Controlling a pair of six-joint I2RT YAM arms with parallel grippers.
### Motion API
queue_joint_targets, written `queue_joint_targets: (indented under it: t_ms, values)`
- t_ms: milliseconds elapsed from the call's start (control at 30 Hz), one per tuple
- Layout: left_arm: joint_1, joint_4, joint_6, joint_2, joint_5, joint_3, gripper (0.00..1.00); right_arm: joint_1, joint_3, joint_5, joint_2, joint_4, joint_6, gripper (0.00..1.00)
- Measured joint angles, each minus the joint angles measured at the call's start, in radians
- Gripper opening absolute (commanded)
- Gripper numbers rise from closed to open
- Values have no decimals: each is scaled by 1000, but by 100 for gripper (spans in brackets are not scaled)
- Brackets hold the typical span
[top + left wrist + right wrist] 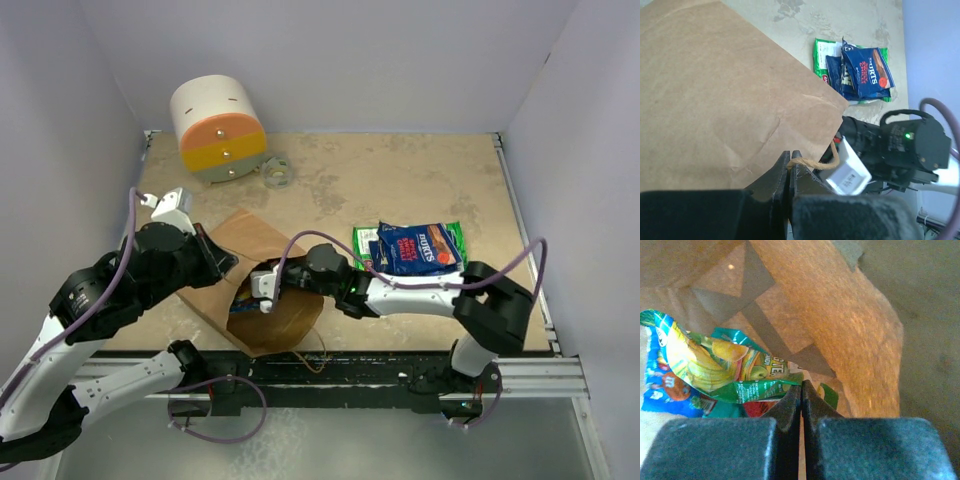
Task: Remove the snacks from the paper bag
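The brown paper bag (pixel 250 240) lies on its side at the table's front left, mouth toward the right. My left gripper (pixel 790 156) is shut on the bag's twisted paper handle (pixel 812 162) at the mouth edge; it also shows in the top view (pixel 232 268). My right gripper (pixel 801 386) reaches inside the bag (pixel 840 315) and is shut on the edge of a green and yellow snack packet (pixel 725 370). Blue, teal and red packets lie under it. Outside, a dark blue packet (pixel 420 248) lies on a green packet (pixel 364 240) on the table; both show in the left wrist view (pixel 867 70).
A white, orange and yellow chest of drawers stands at the back left with a small tape roll (pixel 275 172) beside it. Lavender walls close the table on three sides. The table's front rail (pixel 400 370) runs by the arm bases.
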Motion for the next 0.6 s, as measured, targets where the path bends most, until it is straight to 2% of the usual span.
queue_joint_targets:
  t_ms: [333, 500, 600]
  values:
    - [0, 39, 3, 17, -71, 2, 0, 0, -121, -87, -325, -348, 161, 0]
    - [0, 55, 2, 57, -118, 5, 0, 1, -105, -115, -501, -513, 274, 0]
    - [0, 55, 2, 88, -148, 7, 0, 1, -37, -115, -564, -644, 371, 0]
